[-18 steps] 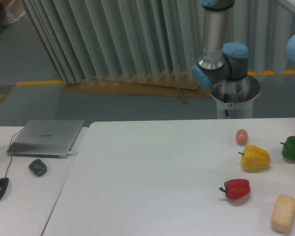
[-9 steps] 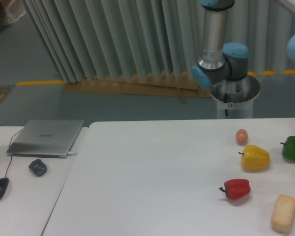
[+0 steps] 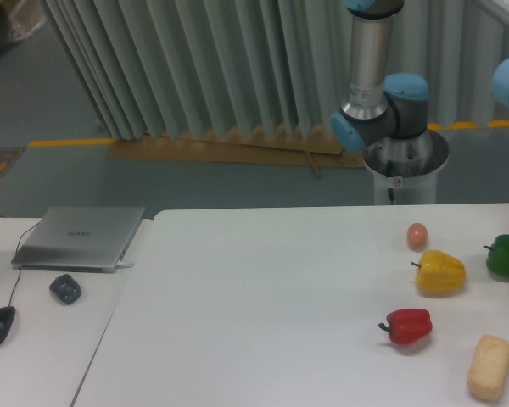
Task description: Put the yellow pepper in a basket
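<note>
The yellow pepper sits on the desk just below the egg — green pepper to its right, red pepper nearer the camera. The hand is out of view; no basket shows. Best approach from above, avoiding the egg.

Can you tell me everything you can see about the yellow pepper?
The yellow pepper is bright, shiny and lumpy, with a short dark stem poking out to the left. It lies on its side on the white table, near the right edge. Nothing touches it except the table. A small egg sits just behind it, the green pepper is to its right, and the red pepper is in front. No basket is in view.
</note>
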Tool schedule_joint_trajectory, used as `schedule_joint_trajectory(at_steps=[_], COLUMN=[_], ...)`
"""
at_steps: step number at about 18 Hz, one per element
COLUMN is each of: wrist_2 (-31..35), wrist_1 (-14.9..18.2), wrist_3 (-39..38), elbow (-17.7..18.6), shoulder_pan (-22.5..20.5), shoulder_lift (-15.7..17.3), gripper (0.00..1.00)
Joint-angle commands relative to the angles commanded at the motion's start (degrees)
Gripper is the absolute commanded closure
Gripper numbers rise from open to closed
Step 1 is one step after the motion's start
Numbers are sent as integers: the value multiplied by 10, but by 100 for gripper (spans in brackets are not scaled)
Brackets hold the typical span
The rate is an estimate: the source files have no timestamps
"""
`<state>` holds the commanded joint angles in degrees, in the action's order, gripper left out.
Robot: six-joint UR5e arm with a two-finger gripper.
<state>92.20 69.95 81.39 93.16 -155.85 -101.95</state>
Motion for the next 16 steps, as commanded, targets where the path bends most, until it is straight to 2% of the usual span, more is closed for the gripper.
schedule_joint_trajectory(at_steps=[4, 5, 8, 10, 16], wrist_2=[0, -1, -7, -26, -39], wrist_1=[35, 35, 51, 50, 54], wrist_3=[-13, -19, -20, -21, -32], elbow=[9, 15, 36, 52, 56], shoulder_pan=[59, 73, 85, 92, 133], shoulder_lift=[4, 4, 0, 1, 1], gripper=[0, 0, 0, 0, 0])
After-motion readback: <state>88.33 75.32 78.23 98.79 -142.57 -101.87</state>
